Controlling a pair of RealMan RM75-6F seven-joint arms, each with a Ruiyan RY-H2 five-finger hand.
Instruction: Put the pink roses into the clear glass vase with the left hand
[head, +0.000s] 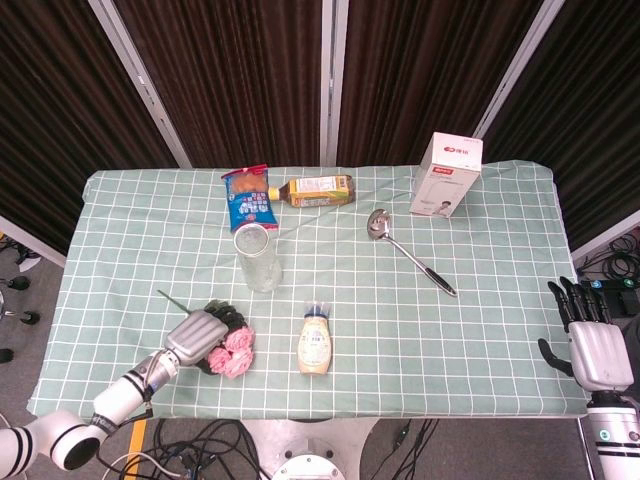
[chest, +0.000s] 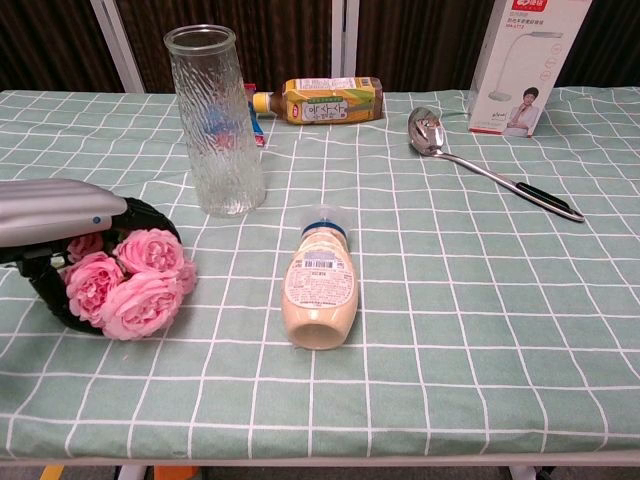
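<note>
The bunch of pink roses (head: 233, 349) (chest: 134, 279) lies on the checked cloth near the front left of the table. My left hand (head: 201, 337) (chest: 62, 217) is over it, dark fingers curled round the bunch behind the blooms, thumb underneath. A thin green stem (head: 170, 299) pokes out behind the hand. The clear glass vase (head: 258, 257) (chest: 216, 121) stands upright and empty, a little behind and to the right of the roses. My right hand (head: 590, 343) hangs off the table's right edge with fingers straight and apart, holding nothing.
A mayonnaise bottle (head: 316, 341) (chest: 320, 280) lies right of the roses. Behind the vase are a snack packet (head: 250, 198) and a tea bottle (head: 318, 190) (chest: 325, 100) on its side. A metal spoon (head: 408, 250) (chest: 484, 163) and a white box (head: 446, 175) (chest: 525, 65) sit at back right.
</note>
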